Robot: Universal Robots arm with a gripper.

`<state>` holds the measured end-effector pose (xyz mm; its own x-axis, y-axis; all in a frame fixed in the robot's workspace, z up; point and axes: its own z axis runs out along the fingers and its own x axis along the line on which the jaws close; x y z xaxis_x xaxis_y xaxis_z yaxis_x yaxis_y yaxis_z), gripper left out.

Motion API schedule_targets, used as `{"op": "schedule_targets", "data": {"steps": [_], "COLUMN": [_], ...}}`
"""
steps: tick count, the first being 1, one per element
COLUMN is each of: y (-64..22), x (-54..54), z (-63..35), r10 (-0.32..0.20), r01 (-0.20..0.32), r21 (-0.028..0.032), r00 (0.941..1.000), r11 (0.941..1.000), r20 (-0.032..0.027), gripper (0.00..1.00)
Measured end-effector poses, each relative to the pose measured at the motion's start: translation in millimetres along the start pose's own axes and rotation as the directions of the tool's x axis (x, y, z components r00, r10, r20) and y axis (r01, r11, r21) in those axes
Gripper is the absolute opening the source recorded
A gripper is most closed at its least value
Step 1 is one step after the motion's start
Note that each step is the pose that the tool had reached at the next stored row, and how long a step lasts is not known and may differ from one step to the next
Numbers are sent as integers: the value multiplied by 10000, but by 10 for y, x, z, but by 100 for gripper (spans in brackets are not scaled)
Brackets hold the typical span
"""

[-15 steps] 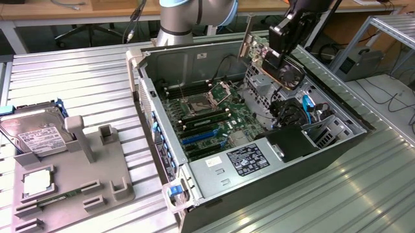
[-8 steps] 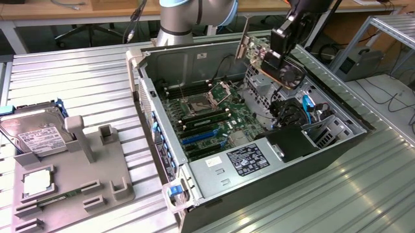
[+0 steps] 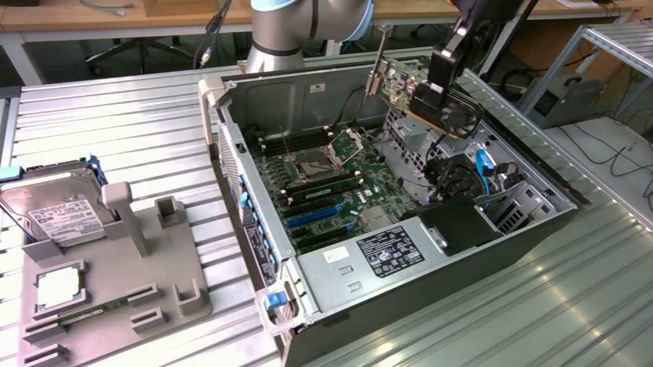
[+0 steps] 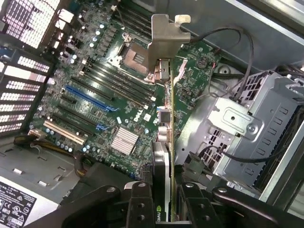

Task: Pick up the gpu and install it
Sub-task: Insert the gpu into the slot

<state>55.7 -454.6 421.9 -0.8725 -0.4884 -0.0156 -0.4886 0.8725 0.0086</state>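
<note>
- Black-faced gpu (image 3: 418, 98) is clamped edge-on by the closed gripper (image 4: 164, 209) and held in the air above the open computer case (image 3: 459, 306).
- Silver bracket (image 4: 164, 40) is seen at the card's far end, over the motherboard (image 4: 118, 114), not seated in any slot.
- Hard drive (image 3: 56, 210) is parked on the grey holder (image 3: 122, 275) beside the case.
</note>
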Motion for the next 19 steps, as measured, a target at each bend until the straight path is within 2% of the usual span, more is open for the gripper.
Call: {"op": "schedule_targets", "data": {"steps": [2,6,8,10,14,15,19], "y": [1,2,3,3,4,4,4], "x": [-1,-1,-1,-2,-2,-2,-2], "z": [3,8,11,15,25,27,34], "r10": [-384,-1234,-1574,-1988,-3186,-3333,-4027], "r01": [384,1234,1574,1988,3186,3333,4026], "r21": [-7,-24,-32,-42,-71,-76,-90], "r00": [9993,9924,9875,9800,9479,9428,9153], "r11": [9993,9924,9875,9800,9479,9428,9153], "r20": [-6,-20,-25,-29,-43,-44,-47], "gripper": [27,27,27,27,27,27,27]}}
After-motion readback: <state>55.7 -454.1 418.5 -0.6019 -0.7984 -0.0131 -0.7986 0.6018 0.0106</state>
